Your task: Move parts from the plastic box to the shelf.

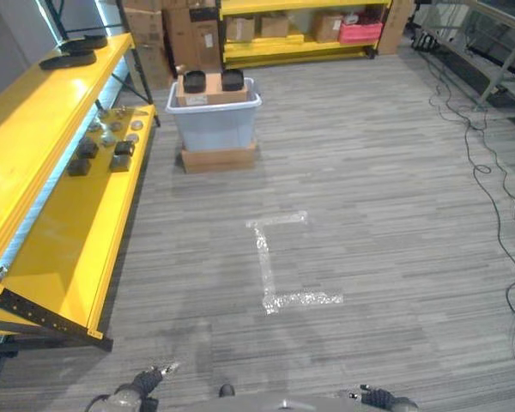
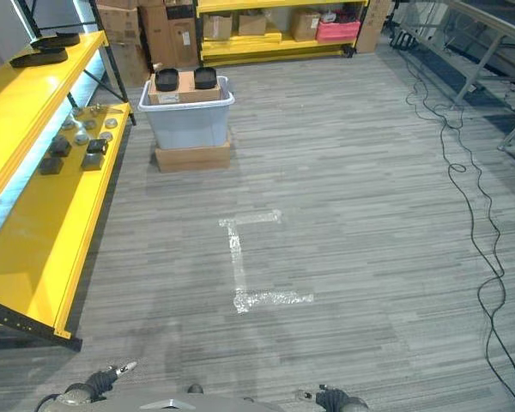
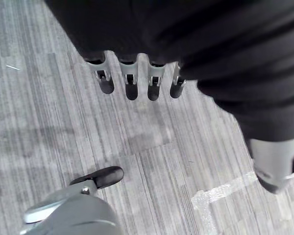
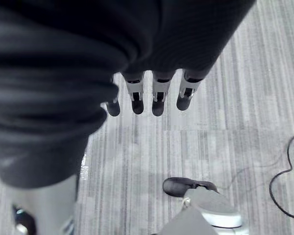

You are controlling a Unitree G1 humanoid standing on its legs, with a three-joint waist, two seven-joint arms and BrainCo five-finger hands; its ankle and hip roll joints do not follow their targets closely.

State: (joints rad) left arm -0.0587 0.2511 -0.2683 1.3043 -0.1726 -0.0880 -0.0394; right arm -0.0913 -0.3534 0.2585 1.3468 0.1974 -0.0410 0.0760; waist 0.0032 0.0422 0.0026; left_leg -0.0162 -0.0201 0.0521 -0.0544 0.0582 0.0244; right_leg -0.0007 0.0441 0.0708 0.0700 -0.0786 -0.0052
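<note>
A pale blue plastic box [image 1: 215, 120] stands far ahead on a flat cardboard box [image 1: 218, 159], with a cardboard insert and two black round parts [image 1: 195, 81] on top. The yellow shelf [image 1: 60, 232] runs along the left; several small grey and black parts [image 1: 112, 146] lie on its lower level and flat black parts [image 1: 69, 58] on the upper one. My left hand [image 1: 142, 382] hangs low at the bottom edge, fingers [image 3: 131, 85] straight, empty. My right hand [image 1: 379, 398] hangs at the bottom right, fingers [image 4: 157, 100] straight, holding nothing.
A C of silvery tape [image 1: 275, 266] marks the grey plank floor. Black cables [image 1: 489, 189] trail along the right side. More yellow racking [image 1: 300, 43] with cardboard boxes and a pink crate [image 1: 360, 33] stands at the back. Stacked cartons [image 1: 167, 34] sit behind the plastic box.
</note>
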